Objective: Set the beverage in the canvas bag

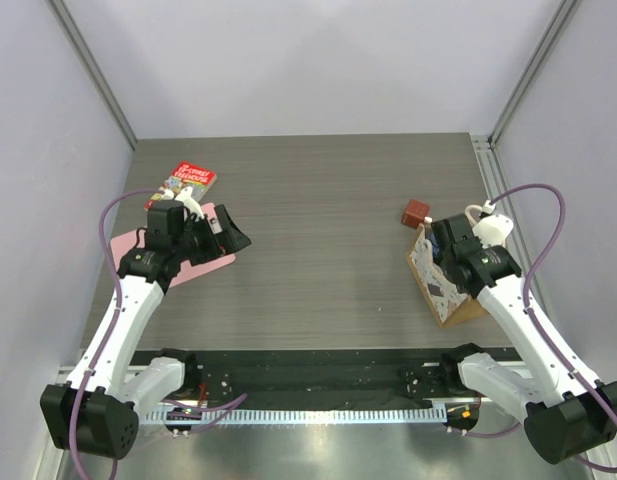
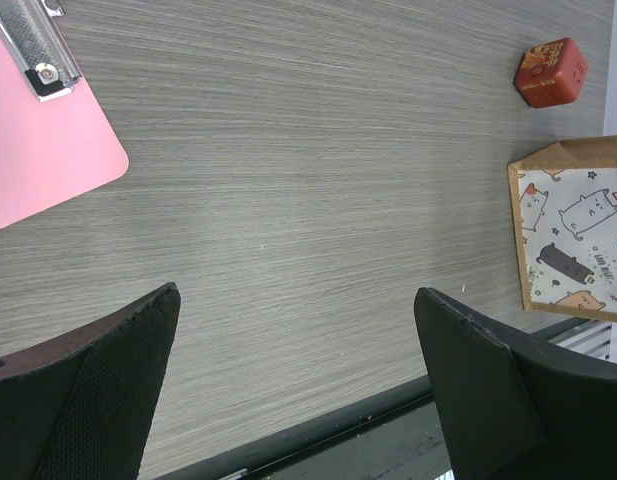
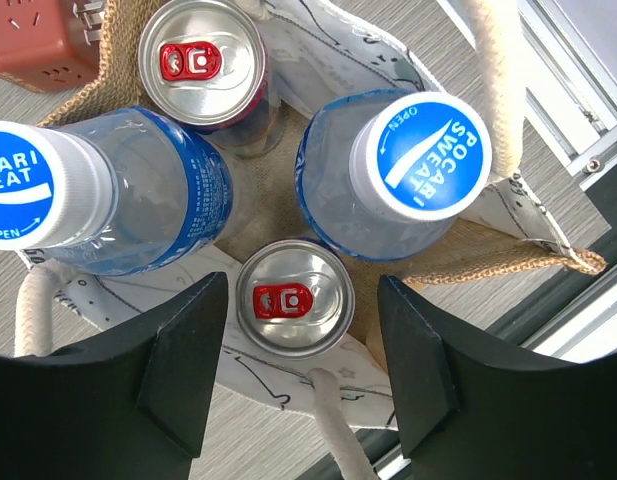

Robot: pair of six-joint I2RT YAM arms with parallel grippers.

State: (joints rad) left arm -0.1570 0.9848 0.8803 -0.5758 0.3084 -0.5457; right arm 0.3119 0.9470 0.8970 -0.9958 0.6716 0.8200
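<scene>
Top view: the right hand hangs directly over the canvas bag at the right side of the bench. The arm hides its fingers and the bag's contents. The left hand hovers over a pink clipboard, well apart from the bag.

Left wrist view: the left hand is spread wide and empty. The frame edge cuts off the bag.

Right wrist view: two Pocari Sweat bottles and two cans stand inside the bag. The near can sits upright between the right hand's slightly parted fingers, which seem not to touch it. Placing looks done; only withdrawing the hand seems left.
</scene>
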